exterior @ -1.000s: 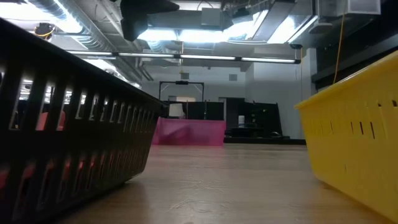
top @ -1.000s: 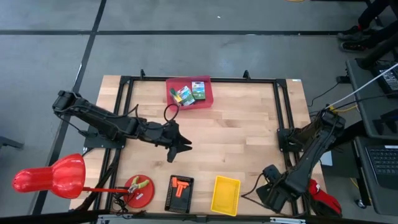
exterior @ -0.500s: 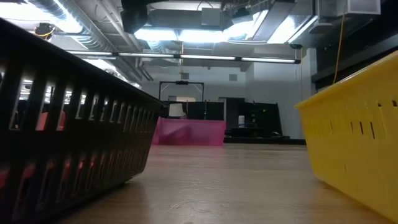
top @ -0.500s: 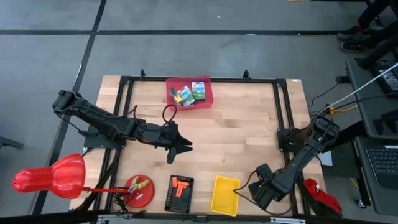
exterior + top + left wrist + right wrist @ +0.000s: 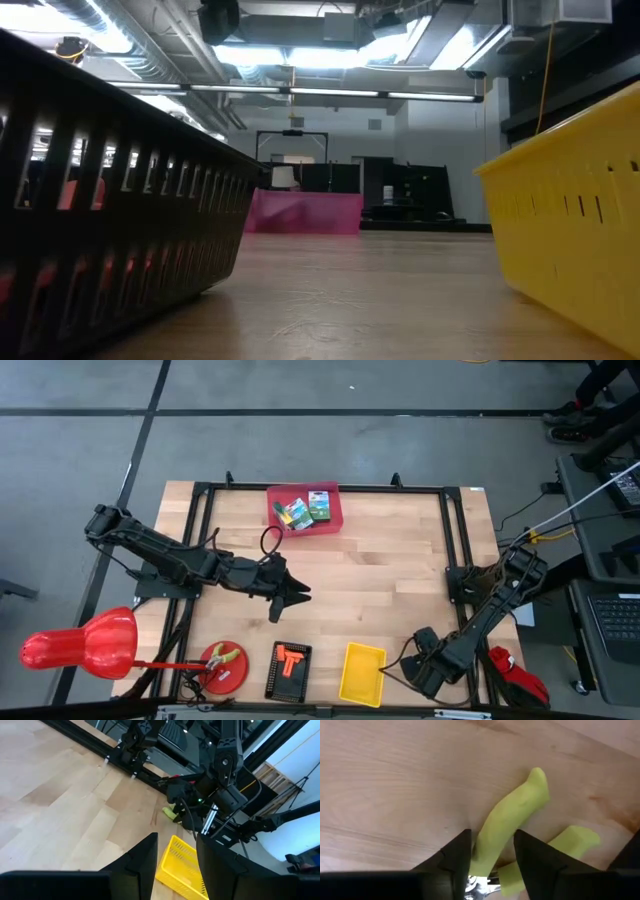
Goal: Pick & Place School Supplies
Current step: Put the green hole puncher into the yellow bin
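Observation:
Two green-and-yellow crayon boxes [image 5: 296, 513] [image 5: 319, 506] lie in a pink tray [image 5: 331, 520] at the table's far middle. I cannot make out the smaller block apart from them. My left gripper [image 5: 295, 600] [image 5: 177, 840] hovers open over the table's middle, far from the tray. My right gripper [image 5: 408, 668] [image 5: 492, 836] is low at the near right, beside a yellow basket [image 5: 362, 672]. It is closing on yellow-green-handled pliers [image 5: 507, 822] [image 5: 170, 812], not on a school supply. My right gripper has one handle of the pliers [image 5: 495, 832] between its two fingers, which come from above, pointing down, one on each side of it. The other handle [image 5: 572, 840] lies free outside one finger. The pliers are low against the wood; I cannot tell whether they are lifted.
A black slotted basket [image 5: 291, 670] with an orange item stands left of the yellow basket. A red plate [image 5: 222, 665] with other pliers sits at the near left, beside a red lamp-like object [image 5: 80, 643]. A black frame rail [image 5: 320, 487] rings the tabletop.
My right gripper has moved toward the table's left, closer to the yellow basket, and then stayed there.

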`<state>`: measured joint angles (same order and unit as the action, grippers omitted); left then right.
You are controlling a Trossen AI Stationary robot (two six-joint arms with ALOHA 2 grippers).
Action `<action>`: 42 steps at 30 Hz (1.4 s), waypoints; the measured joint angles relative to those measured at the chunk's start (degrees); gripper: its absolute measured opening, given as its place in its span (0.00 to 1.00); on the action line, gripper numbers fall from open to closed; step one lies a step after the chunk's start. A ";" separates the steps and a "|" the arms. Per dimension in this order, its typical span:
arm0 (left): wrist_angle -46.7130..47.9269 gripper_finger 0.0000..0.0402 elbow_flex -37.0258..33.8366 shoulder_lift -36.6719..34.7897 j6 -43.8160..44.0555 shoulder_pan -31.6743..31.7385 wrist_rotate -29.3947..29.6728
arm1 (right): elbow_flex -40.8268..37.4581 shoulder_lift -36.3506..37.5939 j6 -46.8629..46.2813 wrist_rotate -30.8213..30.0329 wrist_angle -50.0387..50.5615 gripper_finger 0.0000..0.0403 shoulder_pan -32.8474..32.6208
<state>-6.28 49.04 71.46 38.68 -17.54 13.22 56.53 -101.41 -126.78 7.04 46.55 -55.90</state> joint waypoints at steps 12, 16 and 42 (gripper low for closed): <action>-0.02 0.33 0.00 0.00 1.07 0.00 1.24 | -0.29 0.99 1.23 -3.06 2.88 0.11 0.47; -0.02 0.33 0.00 0.00 1.13 0.00 2.22 | 1.67 3.96 1.24 -4.56 6.04 0.11 0.79; 0.07 0.33 0.00 0.00 -1.50 -3.06 7.40 | 22.27 -0.19 13.88 -11.23 -3.77 0.11 14.76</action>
<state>-6.21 49.04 71.46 37.19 -20.60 20.62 78.81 -101.59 -112.90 -4.18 42.79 -41.15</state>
